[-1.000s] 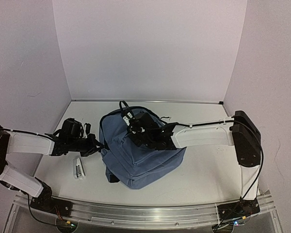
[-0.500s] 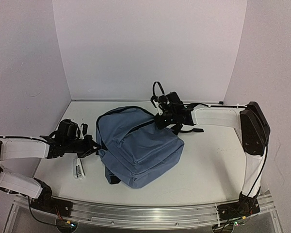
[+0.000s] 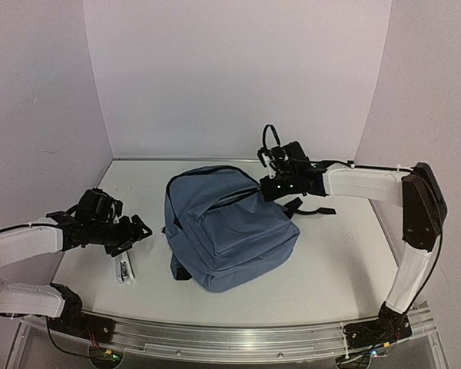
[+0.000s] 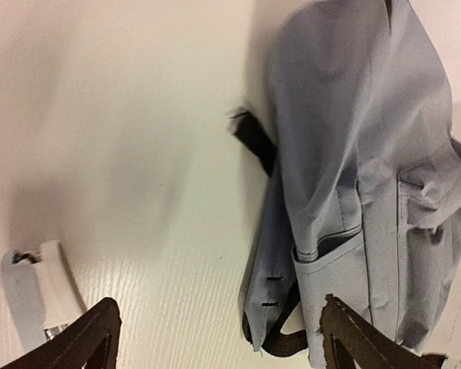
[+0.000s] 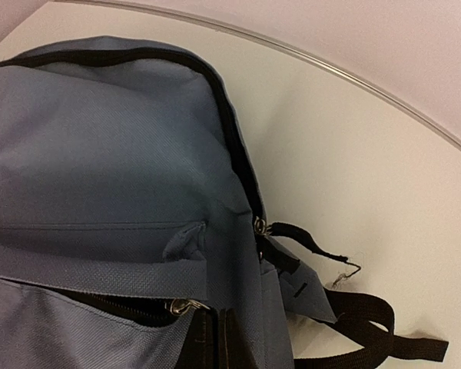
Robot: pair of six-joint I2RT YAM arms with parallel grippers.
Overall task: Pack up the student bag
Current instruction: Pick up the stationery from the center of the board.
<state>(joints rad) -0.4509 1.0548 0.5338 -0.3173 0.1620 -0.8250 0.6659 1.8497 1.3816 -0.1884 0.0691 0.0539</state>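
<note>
The left end effector gapes wide and empty left of the student bag, while the right end effector, pinched narrow at its far-right corner, probably pulls its front pocket zipper open for packing

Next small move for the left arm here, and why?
Probably bring the left gripper down over the small white item. Its jaws are open and empty, clear of the student bag, and that item lies on the table right beside it, not yet packed.

Left arm low at frame left, left gripper agape; right arm extended mid-right, right gripper pinched closed.
</note>
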